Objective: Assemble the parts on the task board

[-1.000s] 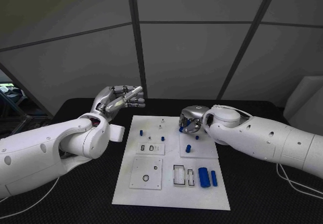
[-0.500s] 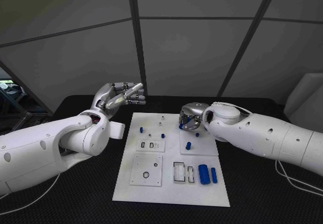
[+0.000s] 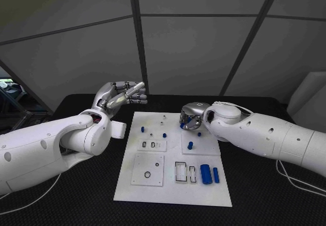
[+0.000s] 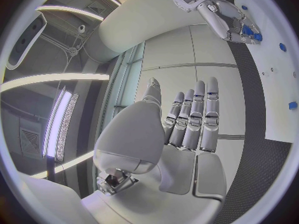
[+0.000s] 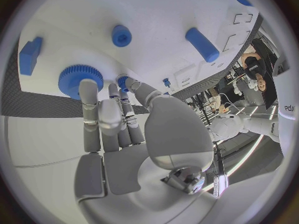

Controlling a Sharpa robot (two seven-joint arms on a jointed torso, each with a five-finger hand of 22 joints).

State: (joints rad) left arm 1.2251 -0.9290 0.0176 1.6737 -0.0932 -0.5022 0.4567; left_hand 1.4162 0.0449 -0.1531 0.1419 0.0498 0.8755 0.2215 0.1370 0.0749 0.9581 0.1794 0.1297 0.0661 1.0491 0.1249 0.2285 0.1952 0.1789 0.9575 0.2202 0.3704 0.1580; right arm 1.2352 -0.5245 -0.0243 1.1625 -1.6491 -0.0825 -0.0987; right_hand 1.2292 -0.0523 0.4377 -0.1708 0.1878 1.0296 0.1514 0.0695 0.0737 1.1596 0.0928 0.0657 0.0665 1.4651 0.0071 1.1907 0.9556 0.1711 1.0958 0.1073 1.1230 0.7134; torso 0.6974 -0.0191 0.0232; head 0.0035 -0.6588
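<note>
Head view: the white board lies flat in the middle of the black table, and six blue parts can be counted on it in plain sight. Two long cylinders lie side by side at the board's near right, one thick and one thin. A short peg stands on the raised right plate, a small one beyond it, and two more small pegs stand left of centre toward the far edge. Three pale inset plates with slots and rings sit on the board's left and middle. The left hand is raised well above the table off the board's far left corner, palm facing back toward the robot, fingers straight and held side by side, holding nothing; the left wrist view shows the same flat, empty palm. The right hand is low over the board's far right corner, fingers curled downward around something blue. In the right wrist view its fingertips touch a ribbed blue gear sitting on the board, with a second small blue piece beside the thumb; I cannot tell whether the gear is actually gripped. That view also shows one round peg, one long cylinder and one block.
</note>
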